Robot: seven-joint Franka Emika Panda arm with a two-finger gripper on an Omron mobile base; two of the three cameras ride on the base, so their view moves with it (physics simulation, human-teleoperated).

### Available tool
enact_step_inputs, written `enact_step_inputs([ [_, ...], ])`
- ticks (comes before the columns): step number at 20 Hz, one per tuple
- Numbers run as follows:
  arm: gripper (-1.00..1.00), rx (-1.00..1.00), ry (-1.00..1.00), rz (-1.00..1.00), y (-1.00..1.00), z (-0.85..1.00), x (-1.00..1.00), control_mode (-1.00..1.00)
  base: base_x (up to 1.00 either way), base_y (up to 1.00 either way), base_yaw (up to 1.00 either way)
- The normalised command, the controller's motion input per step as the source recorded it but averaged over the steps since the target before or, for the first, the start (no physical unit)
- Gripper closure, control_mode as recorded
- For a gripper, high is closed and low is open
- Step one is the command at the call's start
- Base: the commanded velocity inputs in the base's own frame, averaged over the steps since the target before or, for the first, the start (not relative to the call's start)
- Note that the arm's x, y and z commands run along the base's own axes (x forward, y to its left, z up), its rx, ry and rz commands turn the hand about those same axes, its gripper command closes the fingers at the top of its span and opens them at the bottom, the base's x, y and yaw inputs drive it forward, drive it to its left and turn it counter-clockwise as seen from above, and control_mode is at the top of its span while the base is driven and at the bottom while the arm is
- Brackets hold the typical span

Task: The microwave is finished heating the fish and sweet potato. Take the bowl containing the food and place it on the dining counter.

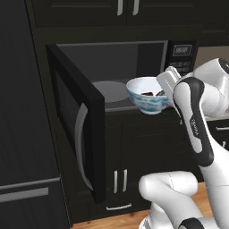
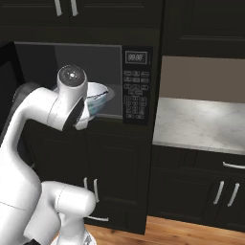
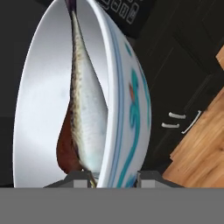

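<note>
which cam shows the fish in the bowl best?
Hand view: the fish lies full length inside the bowl, which the gripper holds by the rim. Left base view gives dark bits in the bowl; right base view, the bowl's outside.

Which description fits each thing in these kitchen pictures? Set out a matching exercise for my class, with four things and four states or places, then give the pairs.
Things:
1. microwave door
2. bowl
3. fish
4. gripper

Descriptions:
A. lying inside the bowl against a reddish-brown piece
B. swung open to the left
C. clamped on the bowl's rim, one finger inside and one outside
D. white with a teal pattern, held just in front of the oven opening

Pairs: 1-B, 2-D, 3-A, 4-C
</note>
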Motion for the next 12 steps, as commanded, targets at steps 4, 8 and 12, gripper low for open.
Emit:
enact_step_inputs([
  [4,1.0,0.0,-0.03,-0.01,0.0,0.0,-0.01,-1.0,0.0,0.0,0.0],
  [8,1.0,0.0,0.0,0.0,0.0,0.0,0.0,-1.0,0.0,0.0,0.0],
  [12,1.0,0.0,0.0,0.0,0.0,0.0,0.0,-1.0,0.0,0.0,0.0],
])
